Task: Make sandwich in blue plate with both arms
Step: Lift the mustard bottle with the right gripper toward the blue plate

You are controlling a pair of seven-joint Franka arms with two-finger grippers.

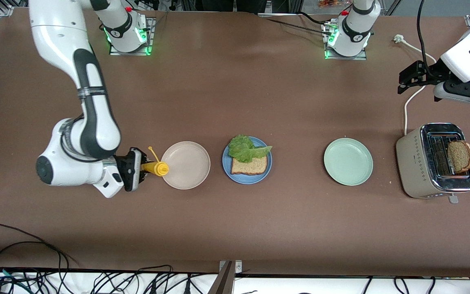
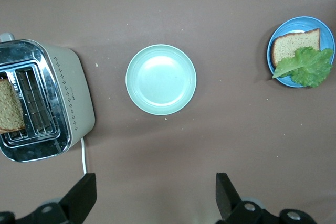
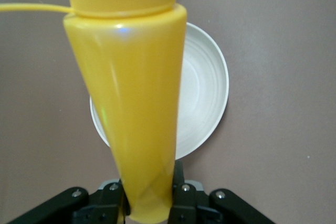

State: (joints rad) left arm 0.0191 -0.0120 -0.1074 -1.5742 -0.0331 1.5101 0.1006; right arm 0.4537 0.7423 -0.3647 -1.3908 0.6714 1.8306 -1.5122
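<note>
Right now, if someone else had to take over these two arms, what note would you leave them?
Right pincer: shut on the yellow squeeze bottle, beside the beige plate, toward the right arm's end of the table.
Left pincer: open, holding nothing, waiting up in the air toward the left arm's end, near the toaster.
Blue plate: mid-table, holding one bread slice with the lettuce leaf lying partly on it.
Second slice: standing in the toaster.
Green plate: bare.
Done: bottom slice and lettuce.
Left: probably sauce, then the top slice.
</note>
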